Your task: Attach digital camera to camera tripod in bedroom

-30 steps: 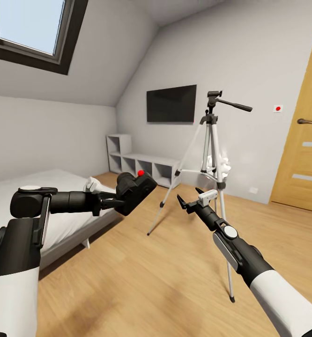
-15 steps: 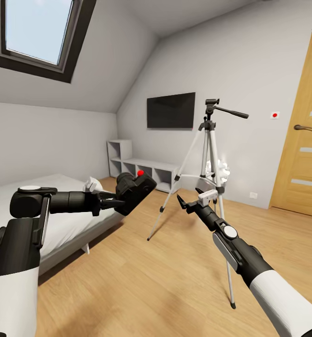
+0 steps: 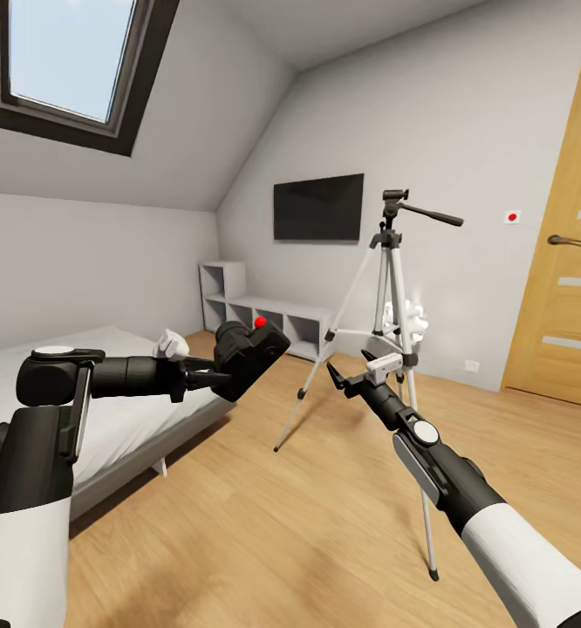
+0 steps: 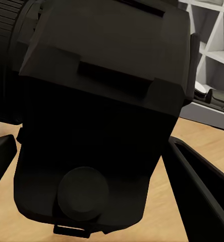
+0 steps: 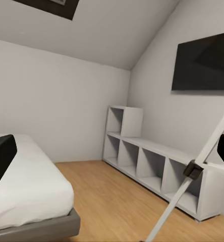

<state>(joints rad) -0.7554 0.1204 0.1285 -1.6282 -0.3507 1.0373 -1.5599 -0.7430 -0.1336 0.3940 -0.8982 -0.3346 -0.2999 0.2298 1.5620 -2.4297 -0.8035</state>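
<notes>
left pincer (image 3: 210,377) clamped on digital camera (image 3: 250,354), right pincer (image 3: 345,373) spread wide, empty, near camera tripod (image 3: 390,288)

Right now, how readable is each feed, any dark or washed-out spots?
Head view: evenly lit and sharp, digital camera and camera tripod clear, skylight bright. Left wrist view: the camera's black body so close that detail is lost in dark. Right wrist view: soft, bed and shelf unit readable.

open air above camera tripod (image 3: 393,262) head, bed (image 3: 107,410) at left
</notes>
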